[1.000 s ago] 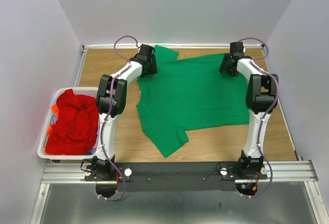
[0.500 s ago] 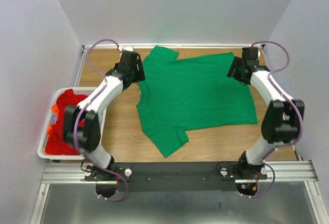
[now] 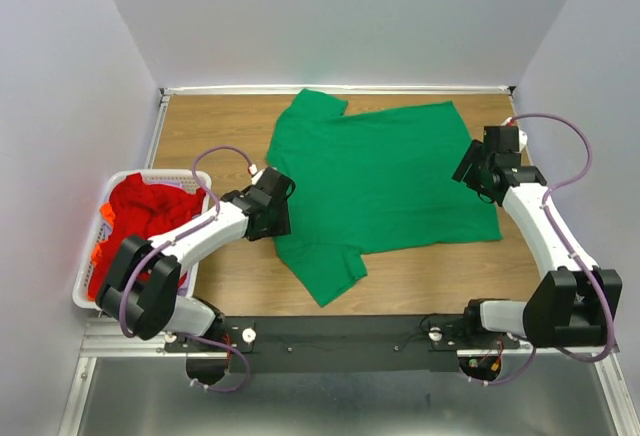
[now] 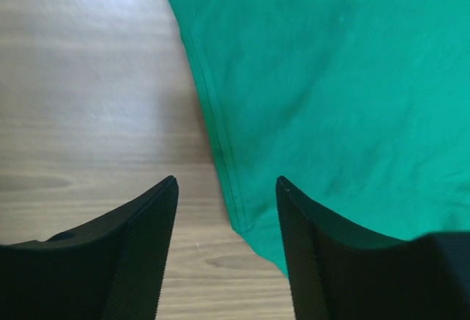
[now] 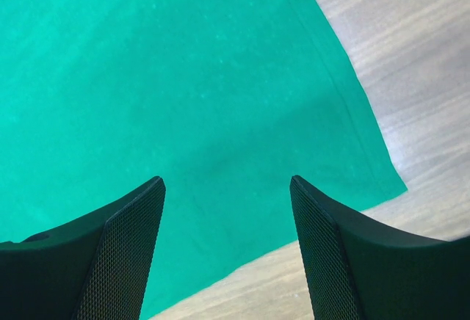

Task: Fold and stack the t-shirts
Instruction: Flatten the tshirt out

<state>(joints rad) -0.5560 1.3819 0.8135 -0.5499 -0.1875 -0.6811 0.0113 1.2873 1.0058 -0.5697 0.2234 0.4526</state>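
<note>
A bright green t-shirt (image 3: pixel 385 181) lies spread flat on the wooden table (image 3: pixel 210 131), one sleeve toward the near edge. My left gripper (image 3: pixel 277 214) hovers at its neck and shoulder edge, open. In the left wrist view the shirt's neck and shoulder edge runs between the fingers of the left gripper (image 4: pixel 228 188), which hold nothing. My right gripper (image 3: pixel 476 168) is open at the shirt's right edge. In the right wrist view the right gripper (image 5: pixel 228 184) stands above the green t-shirt (image 5: pixel 161 70) close to its corner. Red t-shirts (image 3: pixel 148 236) with some orange are piled in the basket.
A white slatted basket (image 3: pixel 80 294) stands at the table's left edge beside the left arm. Grey walls close in the table on three sides. Bare wood (image 3: pixel 430 271) shows between the shirt and the arm bases.
Both arms have swung from the shirt's far corners toward the near side, the left to the neck and shoulder edge, the right along the right edge. The left jaws have narrowed a little. The shirt lies still.
</note>
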